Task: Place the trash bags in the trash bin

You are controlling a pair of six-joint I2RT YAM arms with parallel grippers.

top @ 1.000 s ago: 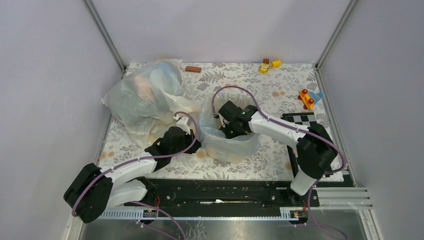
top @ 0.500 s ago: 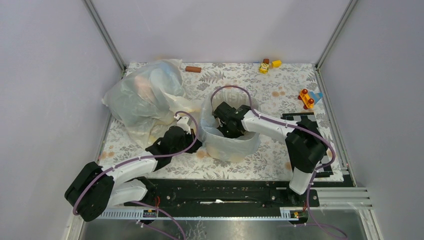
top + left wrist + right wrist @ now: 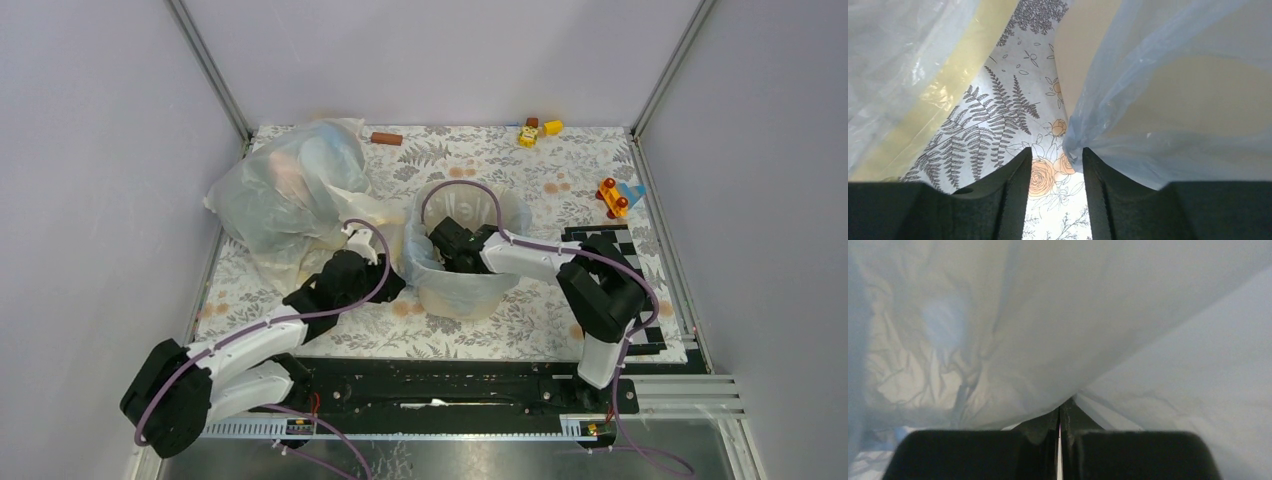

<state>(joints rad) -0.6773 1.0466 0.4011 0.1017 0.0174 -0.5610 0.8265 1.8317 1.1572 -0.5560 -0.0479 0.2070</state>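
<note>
Trash bin (image 3: 470, 292), cream-beige, mid-bench: holds pale blue trash bag (image 3: 418, 262), its film draped over the rim and down the left wall. Right gripper (image 3: 1059, 414) inside the bin, fingers pinched on the bag's film. Left gripper (image 3: 1054, 161) outside the left wall, jaws parted, bag fold touching one finger. Bulky clear bag (image 3: 285, 190), far-left corner.

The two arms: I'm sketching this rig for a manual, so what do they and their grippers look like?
The left arm and right arm share white link shells and bulky black joint housings. A thin purple cable loops along each. The left gripper and right gripper have matte black, blocky fingers. No markings or sleeves show.
</note>
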